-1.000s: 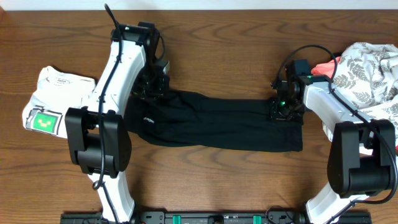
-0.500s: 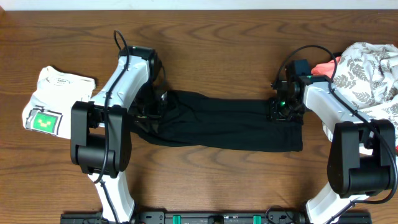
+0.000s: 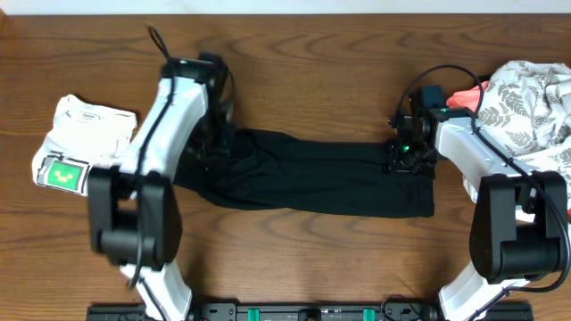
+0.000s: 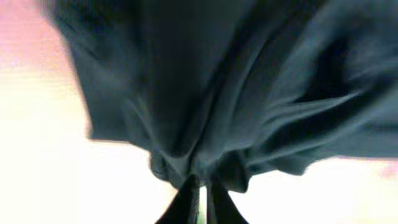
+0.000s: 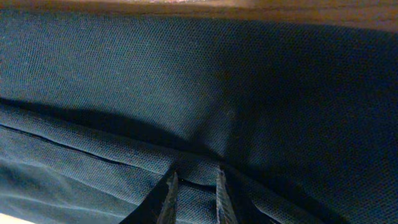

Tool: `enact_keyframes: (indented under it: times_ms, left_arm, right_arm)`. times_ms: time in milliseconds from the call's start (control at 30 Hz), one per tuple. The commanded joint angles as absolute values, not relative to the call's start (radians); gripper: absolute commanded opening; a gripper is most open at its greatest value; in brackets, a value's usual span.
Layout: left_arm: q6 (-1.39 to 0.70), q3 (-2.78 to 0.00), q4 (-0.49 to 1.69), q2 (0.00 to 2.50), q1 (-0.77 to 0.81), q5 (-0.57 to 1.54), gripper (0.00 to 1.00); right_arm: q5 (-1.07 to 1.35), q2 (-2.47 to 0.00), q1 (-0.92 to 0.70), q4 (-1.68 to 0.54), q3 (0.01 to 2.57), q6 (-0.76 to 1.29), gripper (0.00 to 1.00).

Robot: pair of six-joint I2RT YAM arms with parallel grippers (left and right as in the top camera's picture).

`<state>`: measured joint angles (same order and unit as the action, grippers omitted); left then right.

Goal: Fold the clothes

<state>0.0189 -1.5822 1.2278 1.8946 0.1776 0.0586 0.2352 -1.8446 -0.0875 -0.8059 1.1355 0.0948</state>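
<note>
Across the middle of the table I see a black garment. A folded white shirt lies by the left edge, and a leaf-print cloth in the far right corner.

Middle: garment lies left to right across the table.
Left end: left gripper on it; shirt further left.
Right end: right gripper on it; heap of cloth right of it, at the far corner.

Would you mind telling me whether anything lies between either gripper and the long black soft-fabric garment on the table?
Nothing visible does. The left gripper is shut on the bunched left end of the long black soft-fabric garment; the right gripper rests part open on its right end.
</note>
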Motion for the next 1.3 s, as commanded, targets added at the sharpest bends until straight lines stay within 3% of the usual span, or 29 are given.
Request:
enact_keyframes:
  times_ms: [0, 100, 233, 333, 733, 1267]
  left_arm:
    - [0.011, -1.617, 1.135, 1.780, 0.173, 0.040, 0.06]
    - [0.083, -1.616, 1.058, 1.771, 0.174, 0.081, 0.06]
    - [0.385, -1.589, 1.055, 1.779, 0.157, 0.697, 0.06]
    - [0.385, -1.536, 1.019, 1.780, 0.127, 0.874, 0.06]
    - [0.310, -1.164, 0.691, 1.850, 0.012, 1.085, 0.06]
    - [0.312, -1.153, 0.695, 2.168, -0.093, 1.087, 0.06]
  right_arm:
    - [0.235, -1.844, -0.093, -0.807, 1.133, 0.100, 0.20]
    - [0.235, -1.844, -0.093, -0.807, 1.133, 0.100, 0.20]
    - [0.235, -1.844, -0.093, -0.815, 1.133, 0.099, 0.20]
    - [0.229, -1.844, -0.093, -0.824, 1.133, 0.096, 0.20]
    - [0.228, -1.844, -0.093, -0.831, 1.133, 0.096, 0.20]
    - [0.227, -1.844, -0.093, -0.845, 1.133, 0.096, 0.20]
